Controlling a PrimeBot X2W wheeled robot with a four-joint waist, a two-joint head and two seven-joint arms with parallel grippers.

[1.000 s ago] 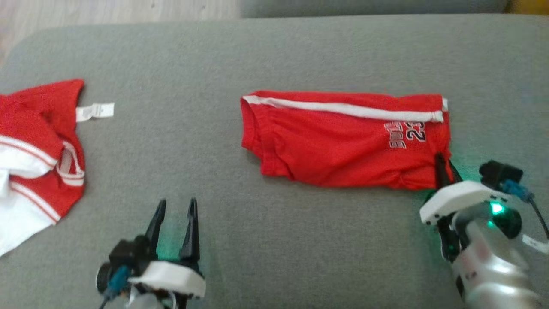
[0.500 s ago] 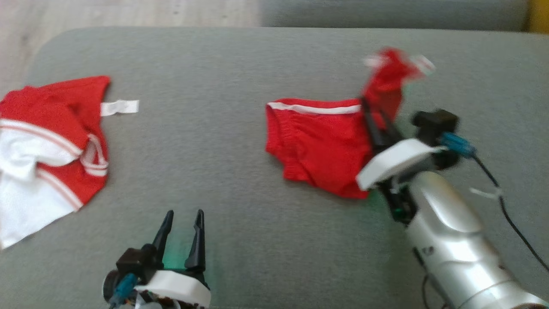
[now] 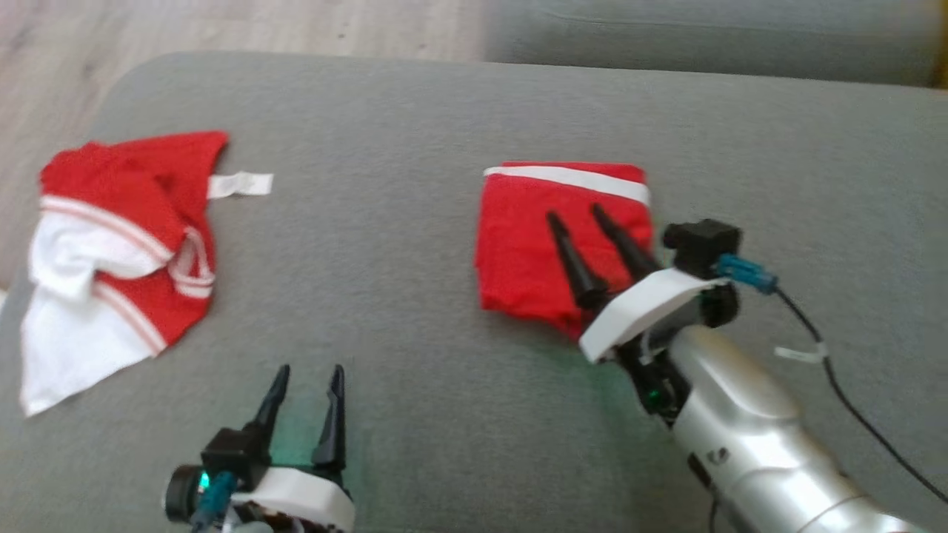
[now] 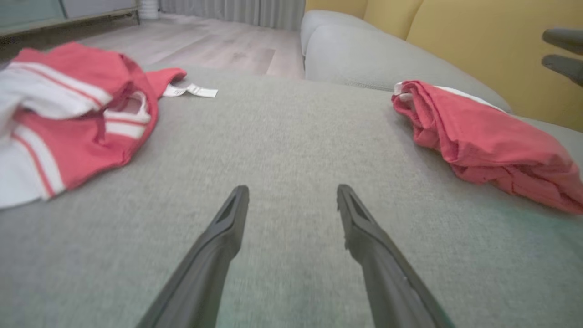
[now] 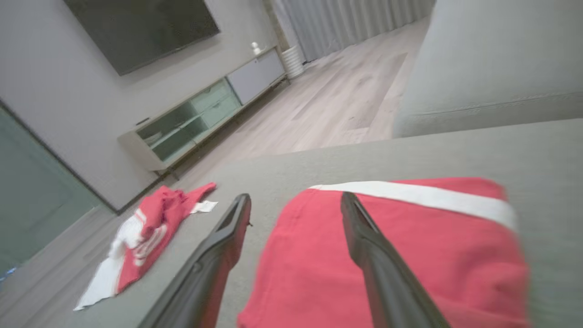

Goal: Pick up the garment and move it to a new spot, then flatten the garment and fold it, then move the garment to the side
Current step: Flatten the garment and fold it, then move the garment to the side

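Beneath the parted right fingers lies the folded red garment, ungripped.

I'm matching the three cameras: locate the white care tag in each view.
Head view: the white care tag lies upper left, jutting right from the crumpled red-and-white jersey.
Left wrist view: upper left, beyond the jersey.
Right wrist view: left of centre, at the jersey's far tip.
Shared landmark: that jersey.

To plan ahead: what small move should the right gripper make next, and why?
Probably lower the right gripper onto the near edge of the folded red garment and close. Its jaws stand open just above the garment, which looks folded but is not yet moved aside.
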